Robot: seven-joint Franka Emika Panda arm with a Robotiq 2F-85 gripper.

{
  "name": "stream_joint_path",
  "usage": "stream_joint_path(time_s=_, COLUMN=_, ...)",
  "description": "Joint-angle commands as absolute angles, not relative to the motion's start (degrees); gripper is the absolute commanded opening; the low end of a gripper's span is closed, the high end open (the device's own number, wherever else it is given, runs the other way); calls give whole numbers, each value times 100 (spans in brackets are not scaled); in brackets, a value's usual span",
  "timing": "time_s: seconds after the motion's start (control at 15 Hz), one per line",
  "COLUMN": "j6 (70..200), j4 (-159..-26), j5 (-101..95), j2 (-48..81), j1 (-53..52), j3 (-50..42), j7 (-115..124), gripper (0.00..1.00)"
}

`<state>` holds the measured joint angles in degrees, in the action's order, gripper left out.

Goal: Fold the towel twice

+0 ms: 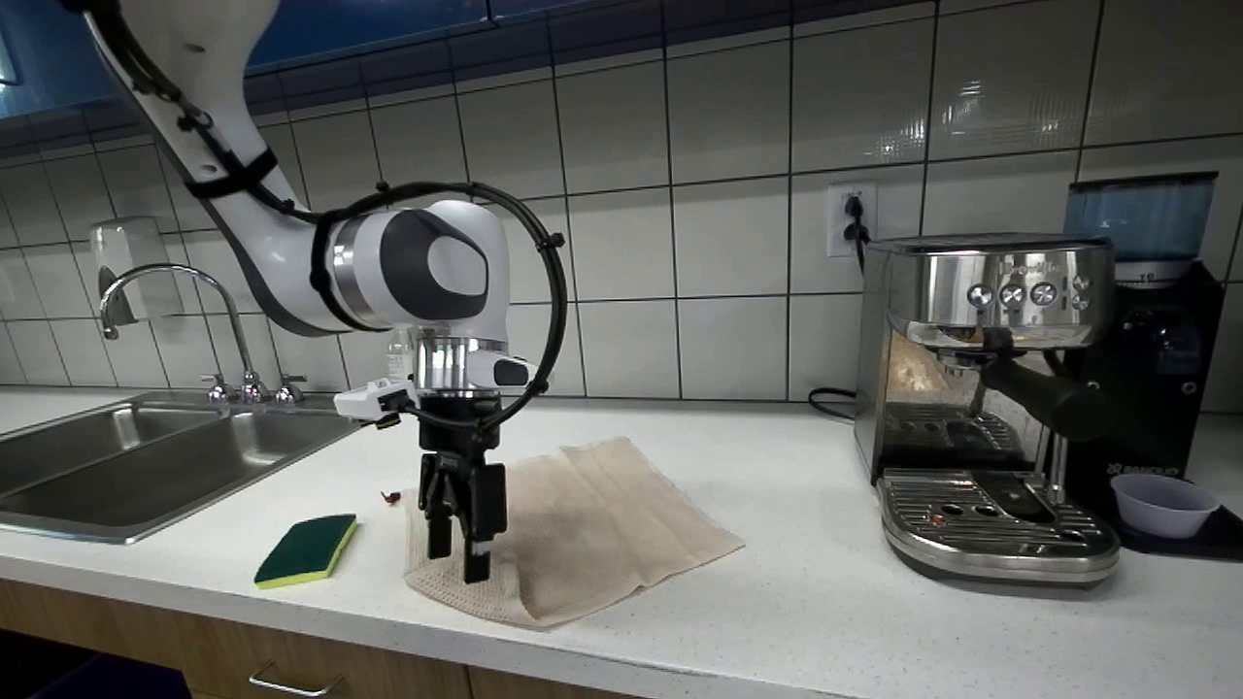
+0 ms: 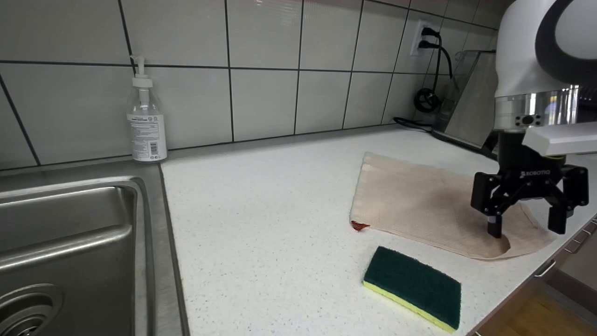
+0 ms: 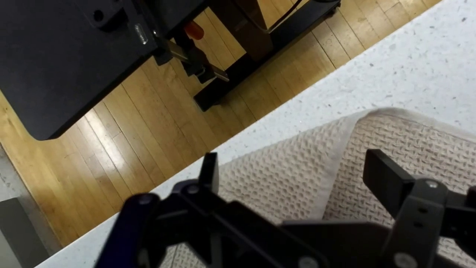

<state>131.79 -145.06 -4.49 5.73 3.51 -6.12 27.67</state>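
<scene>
- Your end effector (image 2: 526, 227) is spread wide, gripping nothing, over the tan textured towel (image 1: 612, 519).
- The towel lies mostly flat on the worktop (image 1: 777, 607); expect it light, soft and floppy.
- You'd best pinch the pale hem (image 3: 335, 167) running between your fingertips (image 3: 386, 182).

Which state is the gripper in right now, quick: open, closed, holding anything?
Gripper: open, holding nothing; the towel lies beneath it.
</scene>
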Motion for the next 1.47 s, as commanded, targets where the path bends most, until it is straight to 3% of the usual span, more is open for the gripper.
stream_joint_path(time_s=0.0, j6=13146, j4=-14374, j5=-604, j2=702, j1=332, j3=-671, j7=3033, gripper=100)
stream_joint_path(time_s=0.6, j6=13120, j4=-14337, j5=-644, j2=794, j1=311, j3=-740, j7=3188, gripper=100)
stream_joint_path(time_s=0.67, j6=13120, j4=-14333, j5=-646, j2=802, j1=307, j3=-742, j7=3200, gripper=94)
stream_joint_path(time_s=0.73, j6=13119, j4=-14329, j5=-647, j2=807, j1=305, j3=-744, j7=3207, gripper=73)
stream_joint_path(time_s=0.93, j6=13118, j4=-14319, j5=-655, j2=812, j1=302, j3=-745, j7=3227, gripper=61)
stream_joint_path(time_s=1.4, j6=13101, j4=-14307, j5=-692, j2=814, j1=285, j3=-739, j7=3246, gripper=5)
